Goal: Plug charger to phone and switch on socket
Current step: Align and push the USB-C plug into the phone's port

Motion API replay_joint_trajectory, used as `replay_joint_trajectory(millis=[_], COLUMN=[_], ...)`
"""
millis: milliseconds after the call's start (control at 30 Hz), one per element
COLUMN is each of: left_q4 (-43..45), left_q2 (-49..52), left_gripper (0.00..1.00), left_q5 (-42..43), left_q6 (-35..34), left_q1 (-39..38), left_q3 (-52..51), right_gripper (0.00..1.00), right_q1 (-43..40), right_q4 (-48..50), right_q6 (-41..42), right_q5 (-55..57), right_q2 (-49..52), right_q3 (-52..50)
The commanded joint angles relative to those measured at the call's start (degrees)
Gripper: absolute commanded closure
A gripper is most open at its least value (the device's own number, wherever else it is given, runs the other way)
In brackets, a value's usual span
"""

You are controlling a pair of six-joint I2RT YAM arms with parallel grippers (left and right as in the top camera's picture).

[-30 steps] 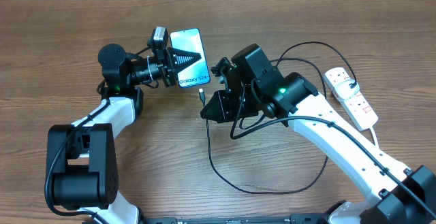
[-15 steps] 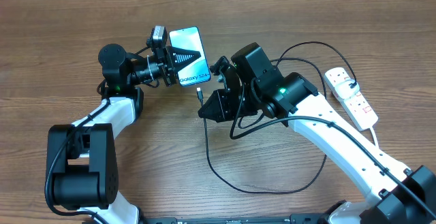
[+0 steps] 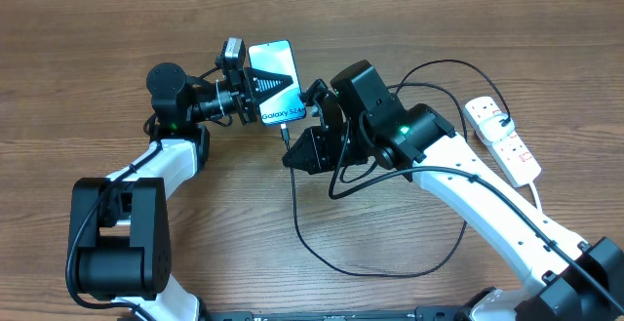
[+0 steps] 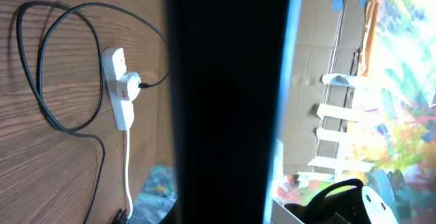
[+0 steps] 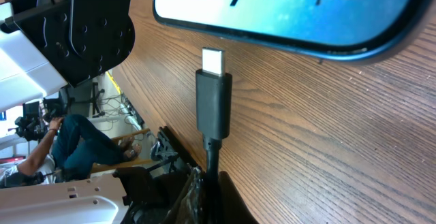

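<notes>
Connector aimed at phone, unseated
Right gripper [image 5: 208, 183] pinches the charger [image 5: 213, 101] cable behind its matte black connector; the silver tip points lengthwise at the rounded bottom edge of the phone [image 5: 286, 6], just apart. Left gripper [image 3: 252, 89] clamps the glossy phone. Beyond lies the white socket [image 3: 503, 141], switch positions unreadable.

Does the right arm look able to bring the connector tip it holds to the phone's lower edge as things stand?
Probably yes. The connector tip in the right pincer points at the lower edge of the phone, with only bare table between them; the left pincer holds the phone.
</notes>
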Motion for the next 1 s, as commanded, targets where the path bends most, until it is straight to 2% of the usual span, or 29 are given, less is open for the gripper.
replay_joint_trajectory(millis=[0,967], left_q4=[0.7,0.7], left_q2=[0.0,0.0], left_gripper=[0.96,0.96], left_q5=[2.0,4.9], left_q6=[-0.1,1.3], left_q1=[-0.4,-0.4], left_q3=[0.7,0.7], right_gripper=[0.96,0.96], right_q1=[0.3,0.3], right_q4=[0.5,-0.5], right_q6=[0.0,0.1], right_q5=[0.2,4.9], right_q2=[-1.2,-1.2], right_q3=[-0.2,-0.1])
